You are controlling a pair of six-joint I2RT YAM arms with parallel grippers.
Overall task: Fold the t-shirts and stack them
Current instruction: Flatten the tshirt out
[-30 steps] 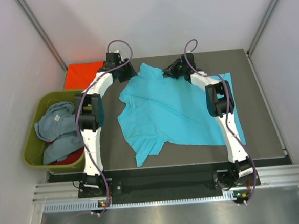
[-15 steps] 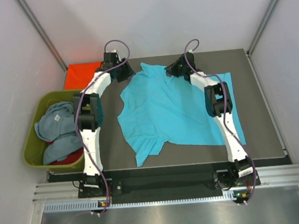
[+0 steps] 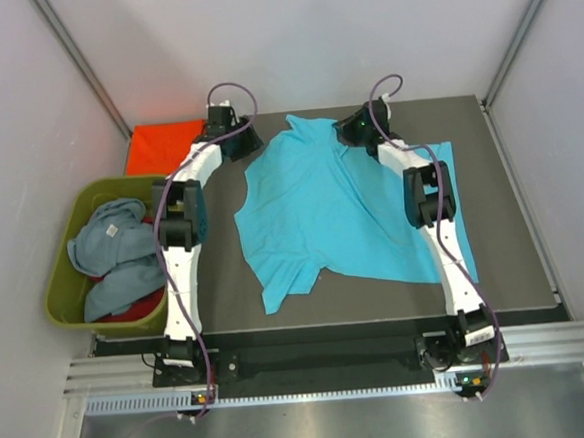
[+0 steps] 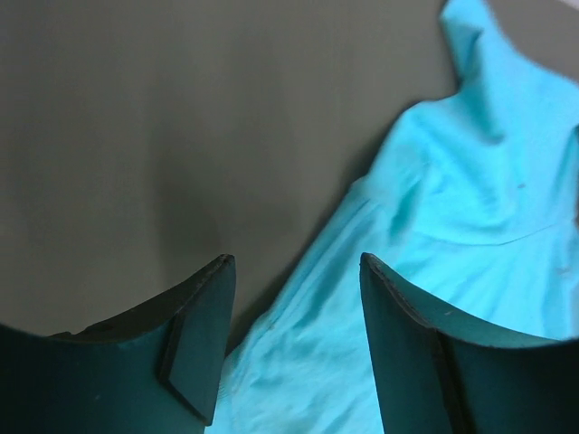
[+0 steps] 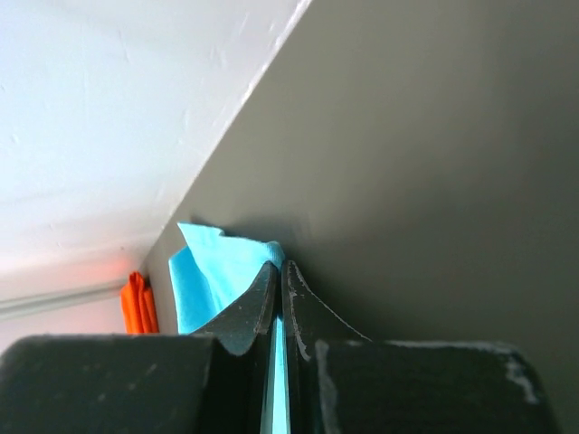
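One turquoise t-shirt [image 3: 331,206], pulled farther back

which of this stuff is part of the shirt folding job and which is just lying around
Part of the job: turquoise t-shirt, held by the right gripper; orange-red t-shirt; grey-blue t-shirt; red t-shirt.
Just lying about: olive-green tub; table.

A dark grey table [image 3: 497,215] fills the middle of the top view, closed in by plain white walls [image 3: 359,34]. A grey metal strut [image 3: 81,63] slants across the upper left corner and a second strut [image 3: 524,27] across the upper right. Below the table's lower edge lies an aluminium rail [image 3: 112,372], and under it a brushed steel sheet [image 3: 327,427]. An olive tub [image 3: 99,326] stands at the left. The light is soft and even.
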